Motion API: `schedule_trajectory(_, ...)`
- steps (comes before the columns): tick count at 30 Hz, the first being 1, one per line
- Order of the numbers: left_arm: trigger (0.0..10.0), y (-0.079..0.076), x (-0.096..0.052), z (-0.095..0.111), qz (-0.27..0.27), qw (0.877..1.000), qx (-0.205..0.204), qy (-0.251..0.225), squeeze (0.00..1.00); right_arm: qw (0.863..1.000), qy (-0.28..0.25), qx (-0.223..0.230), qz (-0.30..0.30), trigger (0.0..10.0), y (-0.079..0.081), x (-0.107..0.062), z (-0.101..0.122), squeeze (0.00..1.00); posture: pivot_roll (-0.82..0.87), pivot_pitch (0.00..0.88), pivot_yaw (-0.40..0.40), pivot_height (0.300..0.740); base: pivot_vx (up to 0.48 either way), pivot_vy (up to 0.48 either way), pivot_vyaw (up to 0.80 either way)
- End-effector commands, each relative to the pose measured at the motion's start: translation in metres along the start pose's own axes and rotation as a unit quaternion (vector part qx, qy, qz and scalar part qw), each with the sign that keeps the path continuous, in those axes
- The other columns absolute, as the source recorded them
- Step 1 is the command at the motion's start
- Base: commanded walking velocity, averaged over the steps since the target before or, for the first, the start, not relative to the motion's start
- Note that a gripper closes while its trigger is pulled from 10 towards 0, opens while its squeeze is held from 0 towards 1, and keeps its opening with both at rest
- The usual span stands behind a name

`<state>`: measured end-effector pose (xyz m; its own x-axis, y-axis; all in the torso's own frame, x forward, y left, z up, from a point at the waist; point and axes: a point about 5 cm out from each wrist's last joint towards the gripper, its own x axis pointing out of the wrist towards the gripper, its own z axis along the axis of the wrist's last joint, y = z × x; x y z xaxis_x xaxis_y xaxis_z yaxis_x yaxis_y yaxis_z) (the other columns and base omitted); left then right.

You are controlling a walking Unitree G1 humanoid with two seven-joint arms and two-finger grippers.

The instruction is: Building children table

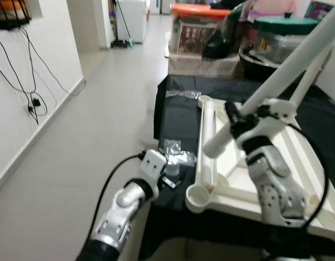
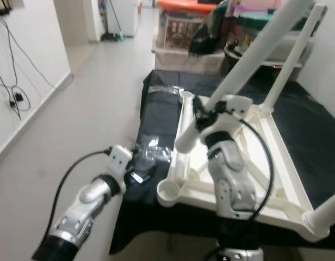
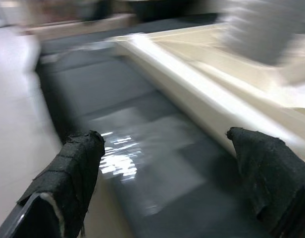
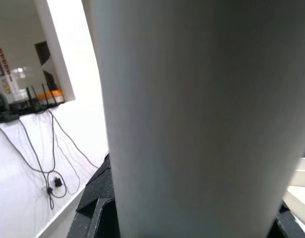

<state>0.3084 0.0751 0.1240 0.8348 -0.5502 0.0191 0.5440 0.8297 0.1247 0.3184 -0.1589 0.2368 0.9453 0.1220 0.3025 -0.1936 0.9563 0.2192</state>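
Note:
The white children's table frame (image 1: 207,130) lies upside down on a black cloth (image 1: 175,109). An empty round socket (image 1: 199,197) sits at its near left corner. My right gripper (image 1: 235,122) is shut on a long white leg (image 1: 287,65), held tilted with its lower end above the frame's left rail. Close up in the right wrist view is the same leg (image 4: 192,119). Another leg (image 2: 292,60) stands at the far right corner. My left gripper (image 1: 170,176) is open and low at the cloth's left edge, beside strips of clear tape. Its fingers (image 3: 80,163) hold nothing.
Storage boxes, one with an orange lid (image 1: 197,27), and a green-lidded pot (image 1: 284,32) stand behind the cloth. A grey floor corridor (image 1: 102,109) runs along the left. Cables (image 1: 34,103) hang on the white wall.

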Motion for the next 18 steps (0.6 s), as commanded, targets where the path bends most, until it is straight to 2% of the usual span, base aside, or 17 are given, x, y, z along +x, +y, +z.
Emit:
schedule_trajectory(1,10.0,-0.0067,0.0029,-0.0008,-0.008,1.0,-0.006,0.001,0.0,1.0,-0.013,-0.01,-0.009,10.0,-0.0051,0.0008,0.0069,0.0,0.07,0.0,-0.098,0.74,0.0,-0.307,0.0)
schedule_trajectory(13,10.0,-0.0001,0.0012,-0.0004,0.026,1.0,-0.016,0.002,0.0,1.0,-0.004,-0.001,0.024,10.0,-0.002,0.005,0.0068,0.0,0.07,0.0,-0.103,0.74,0.0,-0.026,0.0)
schedule_trajectory(18,10.0,0.0021,-0.0003,0.0007,0.038,0.999,-0.01,-0.001,0.0,0.997,0.025,0.015,0.078,10.0,0.0025,0.0062,0.0011,0.0,0.08,0.0,-0.108,0.74,0.0,0.0,0.0)
